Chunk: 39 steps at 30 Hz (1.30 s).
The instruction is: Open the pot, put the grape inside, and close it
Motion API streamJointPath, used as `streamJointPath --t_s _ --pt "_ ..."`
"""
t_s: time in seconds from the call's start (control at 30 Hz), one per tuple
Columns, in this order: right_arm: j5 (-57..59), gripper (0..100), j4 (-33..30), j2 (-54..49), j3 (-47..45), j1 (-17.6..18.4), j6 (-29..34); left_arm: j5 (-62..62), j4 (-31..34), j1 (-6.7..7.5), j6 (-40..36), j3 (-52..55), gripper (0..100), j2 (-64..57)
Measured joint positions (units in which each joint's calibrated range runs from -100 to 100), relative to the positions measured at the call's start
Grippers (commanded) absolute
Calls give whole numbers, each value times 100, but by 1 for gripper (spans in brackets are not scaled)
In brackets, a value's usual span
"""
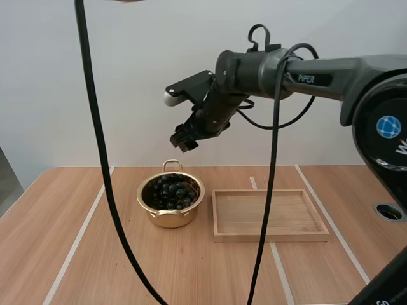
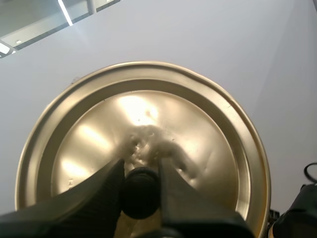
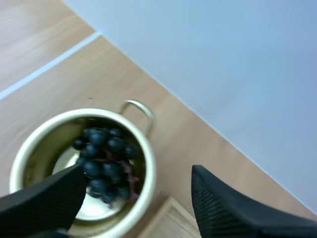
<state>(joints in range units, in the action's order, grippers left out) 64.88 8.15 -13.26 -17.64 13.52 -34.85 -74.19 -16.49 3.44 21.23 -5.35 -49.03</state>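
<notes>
Table (image 1: pixel 63 241): wooden, bearing pot (image 1: pixel 170 213) and tray (image 1: pixel 267 213).
Tray: just beside the pot.
Pot: gold, uncovered.
Lid (image 2: pixel 148 114): its knob (image 2: pixel 140 196) pinched by the left gripper (image 2: pixel 141 167).
Grapes (image 1: pixel 170 190): inside the pot.
Right gripper (image 1: pixel 184 136): above the pot, fingers wide apart.

Below my right gripper (image 1: pixel 184 141) spreads a light wooden surface (image 1: pixel 38 216), crossed by thin pale lines (image 1: pixel 77 238) running away from me. Behind the gripper a plain white wall (image 1: pixel 95 82) rises from the surface's far edge, evenly lit. Well off to the gripper's right, a small round hole (image 1: pixel 388 212) sits in the surface.
</notes>
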Motion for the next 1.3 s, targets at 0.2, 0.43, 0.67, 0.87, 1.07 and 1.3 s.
streamJointPath --t_s 0.2,0.43,0.67,0.87,1.07,1.3 --pt "167 96 -12 -628 0 -572 0 46 0 0 -113 0 0 12" --pt "544 52 -12 -1148 0 -1113 23 -71 42 0 -282 0 0 327" --pt "750 0 -12 -1364 -56 -1637 117 -519 66 0 -412 0 0 806" --pt "869 0 -12 -1511 -60 -1965 117 -888 90 0 -499 0 0 1199" --pt "1110 0 156 -1779 -198 -2060 117 -1085 90 0 -529 145 0 1581" --pt "1135 0 470 -2172 -319 -2065 139 -389 99 0 -541 1413 0 1784"
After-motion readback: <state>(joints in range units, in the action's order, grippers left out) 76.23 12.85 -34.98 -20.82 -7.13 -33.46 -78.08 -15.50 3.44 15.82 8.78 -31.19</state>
